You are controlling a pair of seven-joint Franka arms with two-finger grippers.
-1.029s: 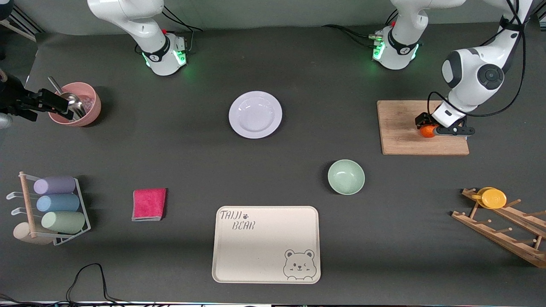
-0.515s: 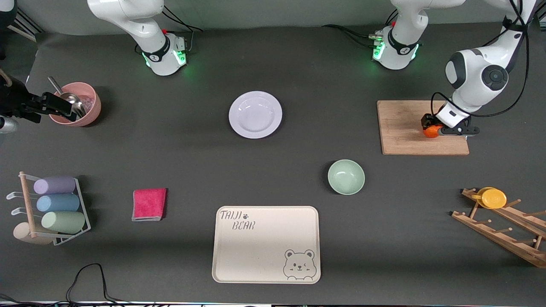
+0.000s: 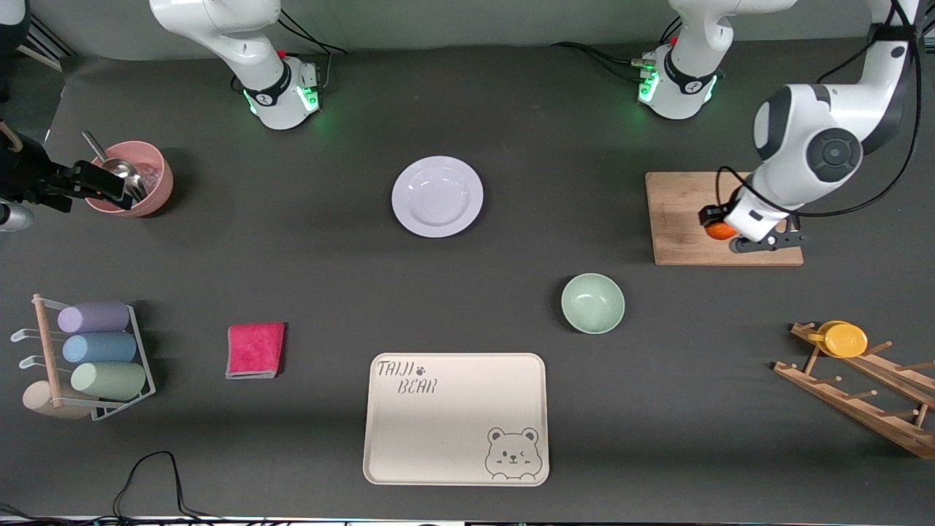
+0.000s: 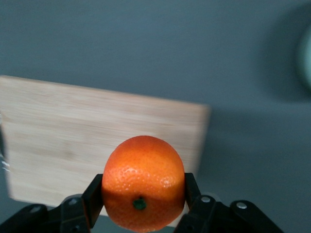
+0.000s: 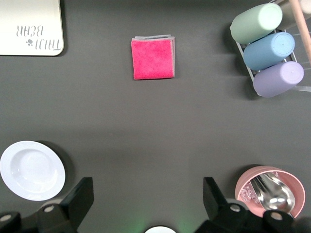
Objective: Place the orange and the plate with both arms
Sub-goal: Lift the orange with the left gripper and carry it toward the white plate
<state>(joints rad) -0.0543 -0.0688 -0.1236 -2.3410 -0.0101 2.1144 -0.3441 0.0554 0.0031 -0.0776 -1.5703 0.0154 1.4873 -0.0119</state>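
1. While the left pincer holds the orange over the board, its fingers press the fruit from both sides, with the stem spot facing the wrist camera.
2. From the left wrist view the orange looks lifted clear of the board; I judge the pick done and the carry about to start.
3. The plate lies on the bench about midway between the two arm bases, well apart from the board and toward the right arm's end from it.
4. That is the relation the coming move turns on: if the orange is meant for the plate, it has to travel from the left arm's end toward the middle of the bench. The bowl sits nearer the front camera than a straight path, so it should not interfere.
5. The right pincer hangs over the bench by the pink cup, fingers spread wide and holding nothing.
6. In the right wrist view the plate shows off to one side of that pincer, not under it.
7. The plate appears about equally reachable from either base; the left arm already holds the orange and would likely take it there.
8. The tray is bare and may be the final spot, though I cannot tell.
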